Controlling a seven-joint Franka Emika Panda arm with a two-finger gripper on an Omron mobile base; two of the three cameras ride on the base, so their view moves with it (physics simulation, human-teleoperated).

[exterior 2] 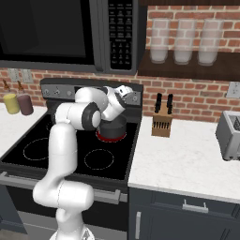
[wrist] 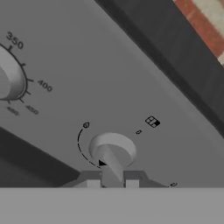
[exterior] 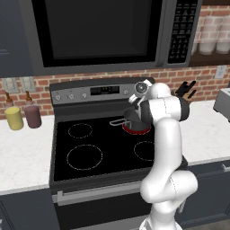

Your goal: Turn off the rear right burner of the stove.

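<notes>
the stove (exterior: 96,148) has a black glass top and a steel control panel (exterior: 90,93) at the back, set between two stretches of white table (exterior: 20,152) under a big black microwave (exterior: 96,31). the rear right burner (exterior: 136,129) glows red beneath a small dark saucepan (exterior 2: 114,126) whose handle points toward the stove's middle. the three other zones are dark circles drawn in white dashes.

the white arm reaches over the cooktop to the right end of the control panel. in the hand view the gripper (wrist: 112,181) is pressed together on the raised ridge of a round grey knob (wrist: 113,151), one fingertip on either side of it. small marks sit around this knob: a curved line on its left side, a tiny "0" and a little four-square icon up to its right. a second, larger knob (wrist: 9,78) at the left edge of the hand view carries the numbers "350", "400" and "450"; another number below them is too blurred to read.

a yellow bottle (exterior: 14,117) and a maroon bottle (exterior: 32,115) stand on the table to the left of the stove. a knife block (exterior 2: 162,123) and a toaster (exterior 2: 229,136) stand to the right.
</notes>
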